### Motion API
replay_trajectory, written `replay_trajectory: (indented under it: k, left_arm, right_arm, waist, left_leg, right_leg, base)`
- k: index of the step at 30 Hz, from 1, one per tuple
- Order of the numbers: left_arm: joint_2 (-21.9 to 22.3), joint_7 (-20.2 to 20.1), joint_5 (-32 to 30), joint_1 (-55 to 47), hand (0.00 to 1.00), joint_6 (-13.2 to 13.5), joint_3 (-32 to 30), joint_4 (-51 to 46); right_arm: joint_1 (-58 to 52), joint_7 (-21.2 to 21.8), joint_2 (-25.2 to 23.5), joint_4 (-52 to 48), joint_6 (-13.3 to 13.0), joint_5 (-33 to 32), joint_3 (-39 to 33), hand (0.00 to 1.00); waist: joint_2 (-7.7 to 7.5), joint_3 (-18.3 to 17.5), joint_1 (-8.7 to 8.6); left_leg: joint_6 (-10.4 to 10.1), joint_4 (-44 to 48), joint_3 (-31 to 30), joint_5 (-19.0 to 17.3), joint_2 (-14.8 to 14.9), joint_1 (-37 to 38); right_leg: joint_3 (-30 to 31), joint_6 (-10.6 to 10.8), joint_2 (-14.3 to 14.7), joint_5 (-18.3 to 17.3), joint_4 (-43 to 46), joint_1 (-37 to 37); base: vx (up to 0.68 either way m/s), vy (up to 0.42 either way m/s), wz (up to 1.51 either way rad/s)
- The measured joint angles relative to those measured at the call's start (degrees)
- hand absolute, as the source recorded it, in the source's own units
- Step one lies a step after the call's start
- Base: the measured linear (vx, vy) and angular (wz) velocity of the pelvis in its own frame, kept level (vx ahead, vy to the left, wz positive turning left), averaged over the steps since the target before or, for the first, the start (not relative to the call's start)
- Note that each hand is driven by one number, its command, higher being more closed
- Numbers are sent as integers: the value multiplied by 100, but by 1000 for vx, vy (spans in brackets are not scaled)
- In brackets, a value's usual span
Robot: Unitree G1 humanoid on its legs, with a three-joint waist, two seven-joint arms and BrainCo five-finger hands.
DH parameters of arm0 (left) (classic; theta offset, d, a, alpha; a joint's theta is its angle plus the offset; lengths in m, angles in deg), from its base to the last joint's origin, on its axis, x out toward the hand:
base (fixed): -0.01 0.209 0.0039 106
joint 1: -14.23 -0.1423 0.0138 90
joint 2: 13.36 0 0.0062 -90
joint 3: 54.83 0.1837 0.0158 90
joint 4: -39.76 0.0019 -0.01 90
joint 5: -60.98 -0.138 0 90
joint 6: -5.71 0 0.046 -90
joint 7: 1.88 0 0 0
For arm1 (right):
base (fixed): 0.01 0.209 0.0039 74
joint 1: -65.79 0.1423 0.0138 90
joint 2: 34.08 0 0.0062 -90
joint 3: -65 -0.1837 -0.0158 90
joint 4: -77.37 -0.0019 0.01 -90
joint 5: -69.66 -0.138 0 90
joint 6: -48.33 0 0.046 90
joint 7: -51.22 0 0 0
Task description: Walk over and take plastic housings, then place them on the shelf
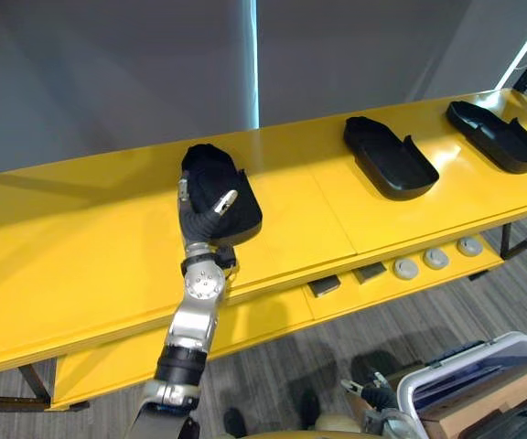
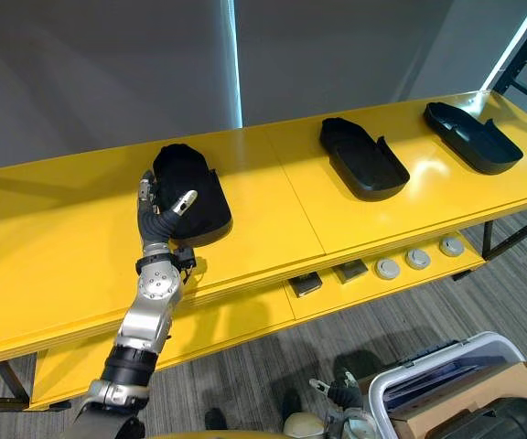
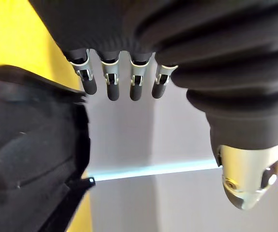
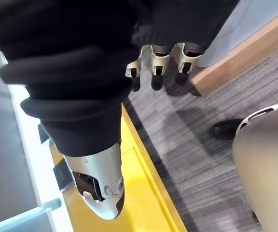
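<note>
From the head views you can count three black plastic housings (image 1: pixel 390 157) lying on the top board of the yellow shelf (image 1: pixel 80 238), each well apart from the next: the leftmost housing (image 1: pixel 210 166), the middle housing (image 2: pixel 364 160) and the rightmost housing (image 2: pixel 472 137). Your left hand (image 1: pixel 198 218) is at the near end of the leftmost housing, and its thumb shows against the black plastic. On the lower board (image 1: pixel 273 315) you have three grey round discs (image 1: pixel 435 258) in a row and, beside them, two dark flat blocks (image 1: pixel 324 286). Your right hand (image 1: pixel 378 395) hangs low over the grey floor (image 1: pixel 337 338), near one white-rimmed bin (image 1: pixel 469 366) with a cardboard box (image 1: pixel 510 398) just beside it. In the left wrist view the fingers (image 3: pixel 112 87) are straight and released, and the thumb (image 3: pixel 245 179) stands well apart from them. The leftmost housing sits just beside the fingertips and is not clasped. In the right wrist view the right hand's fingers (image 4: pixel 158 72) hang relaxed and hold nothing, with the floor and the shelf's yellow edge past them.
</note>
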Motion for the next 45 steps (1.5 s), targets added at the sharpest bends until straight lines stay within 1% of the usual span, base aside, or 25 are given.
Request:
replay_trajectory:
  k: [2,3,5,8,13,18,20,23,26,31,32,38,45]
  left_arm:
    - [-55,-213,-344,-281,100,146,373,-99]
    - [-70,-245,-405,-330,100,164,470,-99]
    - [-79,-465,-512,-498,100,237,733,-87]
    - [-76,-682,-528,-557,100,290,888,-14]
    - [-70,-797,-612,-520,100,307,910,720]
    - [-70,-789,-710,-387,100,101,774,1136]
    - [-79,-773,-840,-157,100,37,641,1407]
    - [-93,-664,-842,99,100,-69,418,1566]
    - [-120,-637,-844,251,100,-171,200,1722]
    - [-130,-532,-1027,340,100,-253,-16,1861]
    - [-132,-513,-1045,402,100,-306,-25,1909]
    - [-122,-431,-1055,480,100,-342,-225,1973]
    - [-122,-432,-1033,481,100,-331,-236,1970]
  right_arm:
    - [2,4,8,11,-5,-18,13,0]
    - [3,4,9,14,-6,-33,20,0]
    - [21,4,20,22,-5,-39,70,0]
    - [99,6,16,123,-3,-39,101,0]
    - [126,4,7,141,12,-36,146,0]
    - [148,2,15,135,12,-33,220,0]
    - [153,0,11,130,11,-33,216,0]
    - [153,0,11,130,13,-31,214,0]
    - [155,1,10,129,13,-25,212,0]
    - [159,2,11,126,13,-21,206,0]
    - [161,2,11,126,13,-10,205,0]
    - [176,2,10,124,13,12,204,0]
    - [177,2,9,124,13,13,203,0]
  waist:
    - [8,3,6]
    - [8,3,6]
    - [8,3,6]
    - [8,3,2]
    - [10,1,-1]
    - [12,0,-7]
    - [15,0,-18]
    - [16,0,-22]
    - [17,1,-31]
    - [26,7,-30]
    - [27,8,-30]
    - [37,13,-45]
    - [40,13,-45]
  left_leg:
    - [0,-1,-15,0,-9,-4]
    - [-1,-1,-16,-1,-12,-6]
    - [-2,-2,1,-5,-17,-37]
    - [-27,-2,31,-24,-14,-59]
    - [-25,-1,60,-25,17,-60]
    - [-34,1,191,-33,48,-81]
    - [-34,23,209,-33,48,-96]
    - [-34,30,218,-33,48,-96]
    - [-34,28,223,-33,48,-96]
    - [-34,2,231,-33,48,-98]
    - [-34,1,234,-33,47,-98]
    - [-35,1,258,-33,49,-118]
    - [-35,1,253,-33,46,-116]
  right_leg:
    - [-4,9,-3,-7,0,3]
    - [-2,20,-4,-16,0,1]
    - [13,44,-6,-36,-1,-68]
    - [35,57,-7,-45,-1,-74]
    - [42,28,6,-47,-1,-81]
    - [150,17,38,-39,-1,-157]
    - [166,14,41,-36,-1,-180]
    - [169,14,40,-35,-1,-180]
    - [173,12,39,-34,-2,-184]
    - [178,8,38,-30,-2,-194]
    - [181,7,37,-30,-3,-196]
    - [203,6,40,-29,-3,-261]
    - [197,5,38,-28,-2,-246]
  base:
    - [-31,-9,4]
    - [-32,-8,1]
    - [-43,-6,-4]
    - [-1,-5,-6]
    - [0,0,0]
    - [14,-21,-11]
    - [12,-15,-7]
    - [0,0,0]
    - [-12,-6,0]
    - [-38,-15,-1]
    - [-34,-14,-1]
    - [-14,-6,-2]
    - [0,0,0]
